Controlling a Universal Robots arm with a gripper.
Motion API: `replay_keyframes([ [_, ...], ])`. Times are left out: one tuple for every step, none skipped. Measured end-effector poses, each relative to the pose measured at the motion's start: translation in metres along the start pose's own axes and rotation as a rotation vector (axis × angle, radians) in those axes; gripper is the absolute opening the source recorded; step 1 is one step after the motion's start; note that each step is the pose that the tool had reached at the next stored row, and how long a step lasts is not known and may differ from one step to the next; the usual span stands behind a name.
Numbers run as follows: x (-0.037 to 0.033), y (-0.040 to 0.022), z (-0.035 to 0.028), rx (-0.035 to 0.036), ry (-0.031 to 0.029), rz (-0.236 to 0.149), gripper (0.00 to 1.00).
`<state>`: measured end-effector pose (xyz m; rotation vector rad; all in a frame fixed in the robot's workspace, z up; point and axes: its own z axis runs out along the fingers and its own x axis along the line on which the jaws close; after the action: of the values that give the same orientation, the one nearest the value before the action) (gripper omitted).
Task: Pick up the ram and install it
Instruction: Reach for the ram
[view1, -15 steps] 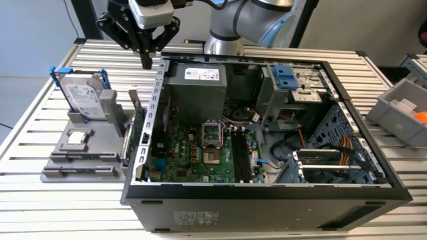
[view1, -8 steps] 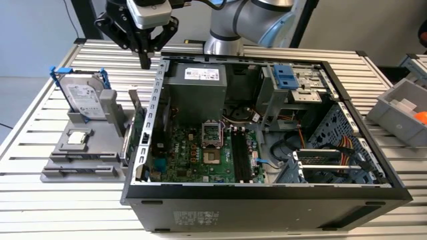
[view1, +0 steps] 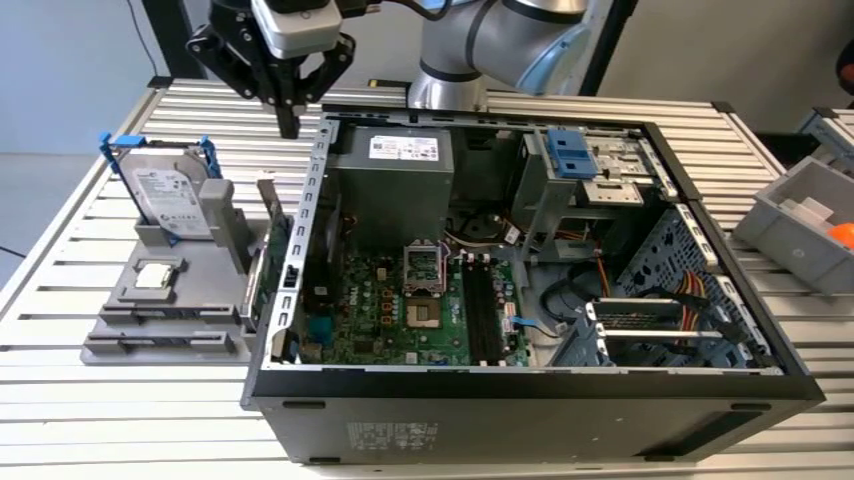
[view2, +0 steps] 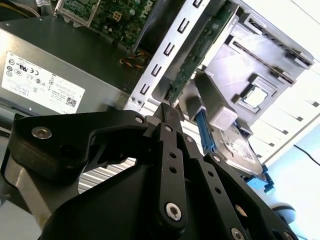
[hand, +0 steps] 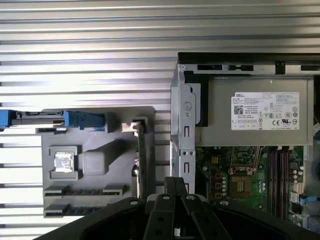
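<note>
The gripper (view1: 288, 125) hung over the case's (view1: 534, 420) rear corner, jaws pressed together, empty. What seemed the ram (hand: 85, 191) stood on edge in the gray holder (hand: 120, 170), well apart, long axis parallel to the table slats

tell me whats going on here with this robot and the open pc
The robot arm's end effector hangs shut and empty between the gray parts holder and the open computer case on the slatted table. The holder carries a hard drive with blue rails, a processor chip and an upright green expansion card. I cannot make out the ram, and the motherboard's memory slots look empty.
</note>
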<state>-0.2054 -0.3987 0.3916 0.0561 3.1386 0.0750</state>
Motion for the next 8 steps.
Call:
replay_keyframes([
  [0.0004,0.0000,0.0001,-0.0001,0.0001,0.000,0.00],
  [0.0009,0.0000,0.0001,-0.0001,0.0002,0.000,0.00],
  [0.0011,0.0000,0.0000,0.0001,0.0005,0.000,0.00],
  [0.0014,-0.0001,0.0000,0.0001,0.0008,0.000,0.00],
  [0.0018,0.0000,0.0000,0.0001,0.0010,0.000,0.00],
  [0.0021,0.0000,0.0001,0.0001,0.0012,0.000,0.00],
  [0.0023,-0.0001,0.0001,0.0002,0.0015,0.000,0.00],
  [0.0025,-0.0001,0.0001,0.0002,0.0020,-0.001,0.00],
])
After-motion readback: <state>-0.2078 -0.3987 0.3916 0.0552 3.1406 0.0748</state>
